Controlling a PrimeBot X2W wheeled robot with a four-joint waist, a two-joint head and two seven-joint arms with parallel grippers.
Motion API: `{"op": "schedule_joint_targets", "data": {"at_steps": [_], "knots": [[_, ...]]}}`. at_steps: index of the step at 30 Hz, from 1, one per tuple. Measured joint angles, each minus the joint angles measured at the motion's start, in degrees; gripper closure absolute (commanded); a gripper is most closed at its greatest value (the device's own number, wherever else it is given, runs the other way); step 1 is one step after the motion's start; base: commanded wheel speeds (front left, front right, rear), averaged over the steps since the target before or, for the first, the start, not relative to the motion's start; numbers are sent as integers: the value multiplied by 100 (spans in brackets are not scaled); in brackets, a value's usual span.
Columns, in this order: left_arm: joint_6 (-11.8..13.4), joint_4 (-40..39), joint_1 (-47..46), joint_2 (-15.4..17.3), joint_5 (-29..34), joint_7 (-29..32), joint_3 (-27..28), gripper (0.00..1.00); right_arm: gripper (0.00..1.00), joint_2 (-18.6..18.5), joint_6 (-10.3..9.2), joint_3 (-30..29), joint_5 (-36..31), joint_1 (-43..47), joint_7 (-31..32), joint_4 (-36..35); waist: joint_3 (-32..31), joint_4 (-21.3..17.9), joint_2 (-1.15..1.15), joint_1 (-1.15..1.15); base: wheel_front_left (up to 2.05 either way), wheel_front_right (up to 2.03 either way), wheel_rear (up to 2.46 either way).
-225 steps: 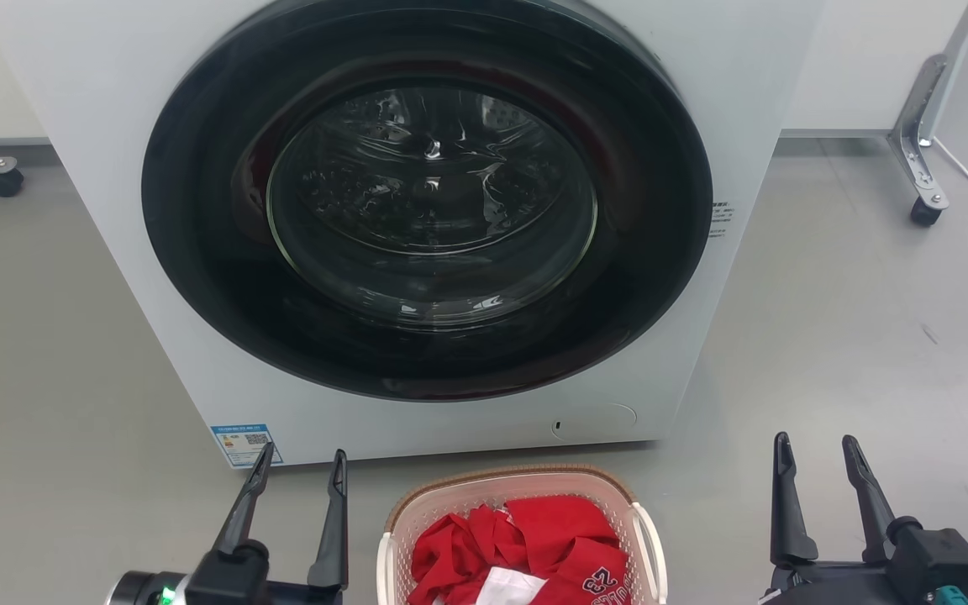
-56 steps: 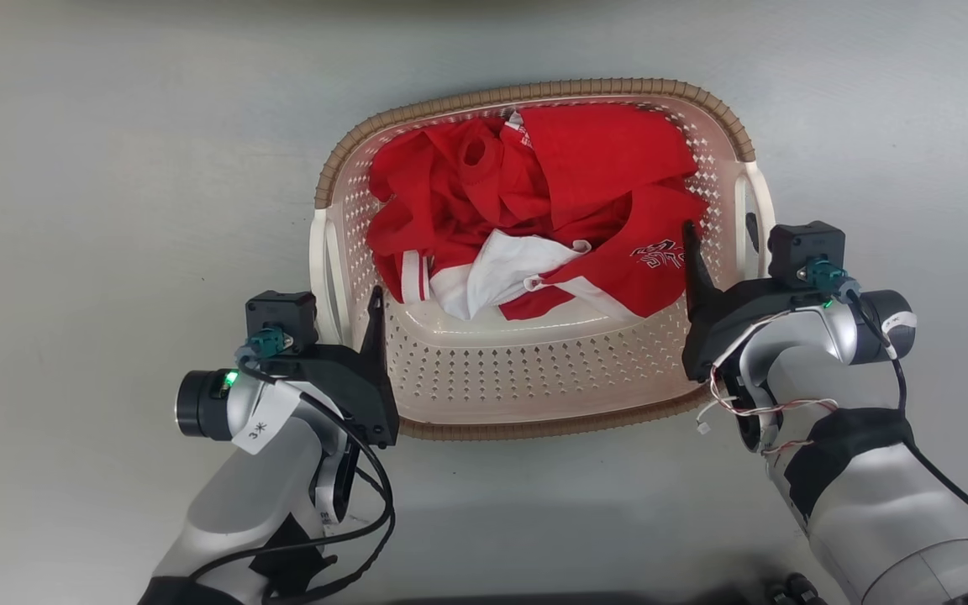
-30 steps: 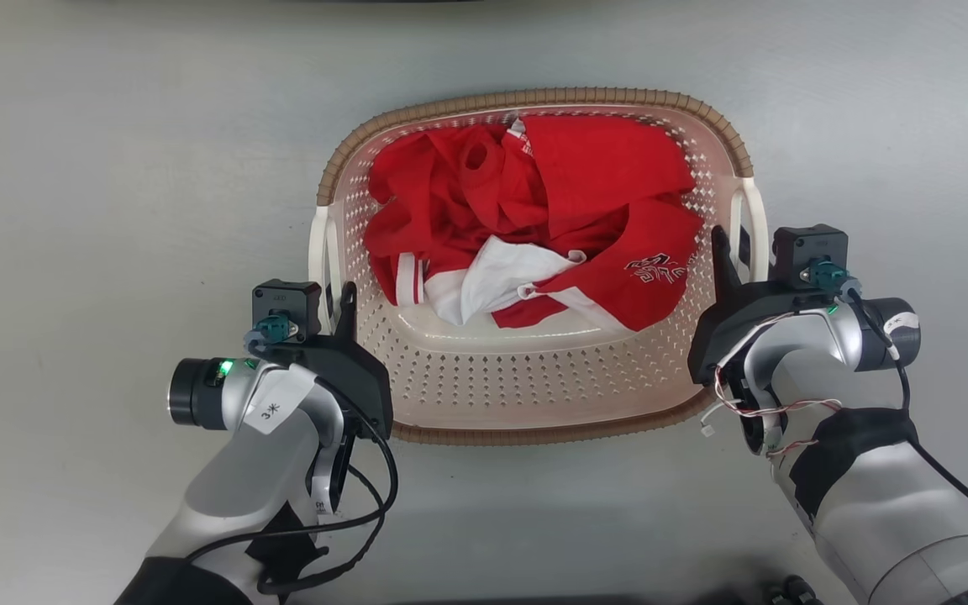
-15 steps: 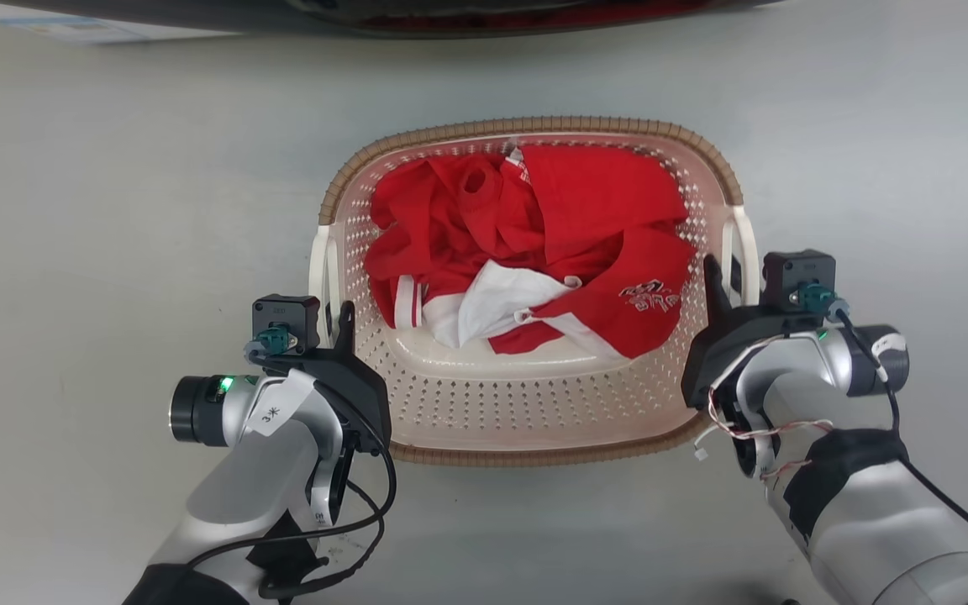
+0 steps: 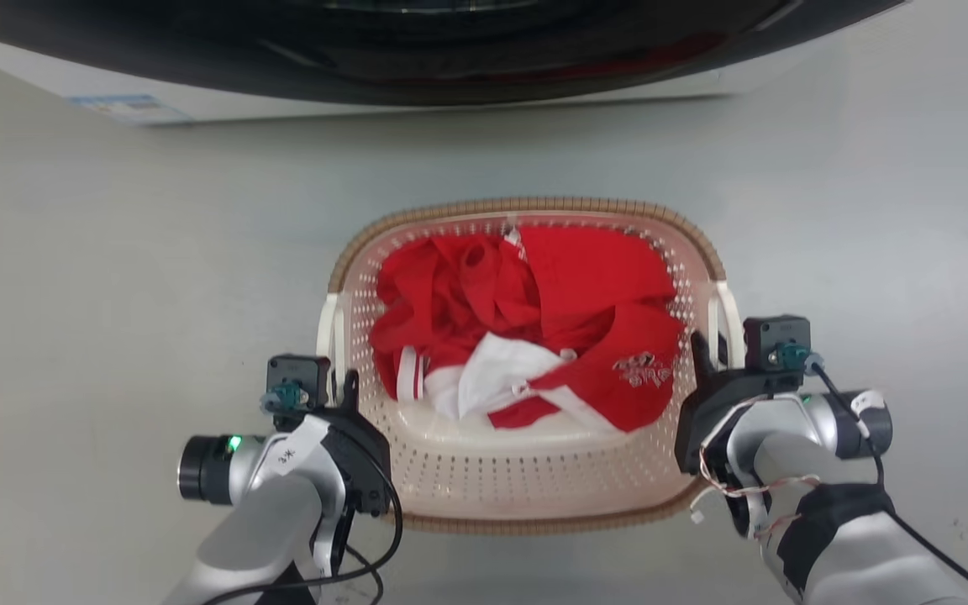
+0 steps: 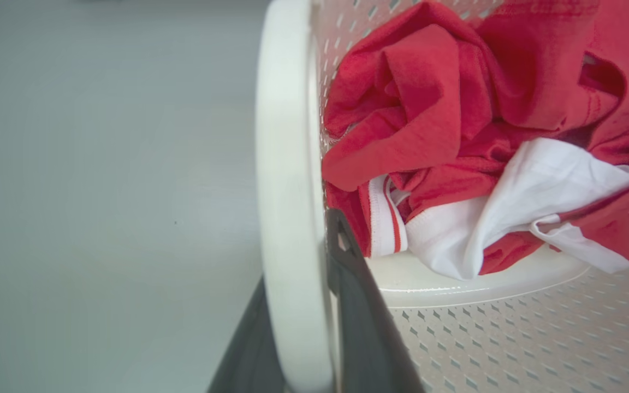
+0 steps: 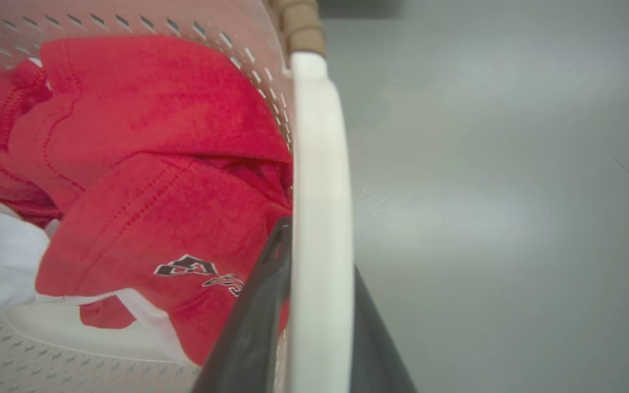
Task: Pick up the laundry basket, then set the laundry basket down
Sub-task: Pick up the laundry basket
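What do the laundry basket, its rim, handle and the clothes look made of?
The laundry basket: moulded plastic, pale pink-white, slightly glossy; regular punched holes in smooth walls. Its rim: brown, ribbed like weave, probably plastic too. The side handle: smooth white plastic. The clothes: red and white knit fabric, matte, creased, with visible stitching.

- Your laundry basket (image 5: 534, 479) is pale pink-white, dotted all over with small diamond-shaped holes.
- Its rim (image 5: 534, 204) is brown with a woven look, and its handles (image 6: 287, 218) are plain white.
- The clothes (image 5: 585, 277) you see are red, with white trim and dark lettering.
- The fingers (image 6: 358, 316) are near black.
- The floor (image 5: 114, 252) is plain grey.
- The washing machine (image 5: 223, 109) is white, with a black door and a blue label.
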Motion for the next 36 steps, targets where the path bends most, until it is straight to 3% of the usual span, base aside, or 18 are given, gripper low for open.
{"op": "schedule_joint_targets", "data": {"at_steps": [36], "knots": [[-207,397,1795,-37,-623,1105,-809,100,100,68,-36,906,1348,2148,1050,-135,-3036,228,-1,0,0,0,0]]}}
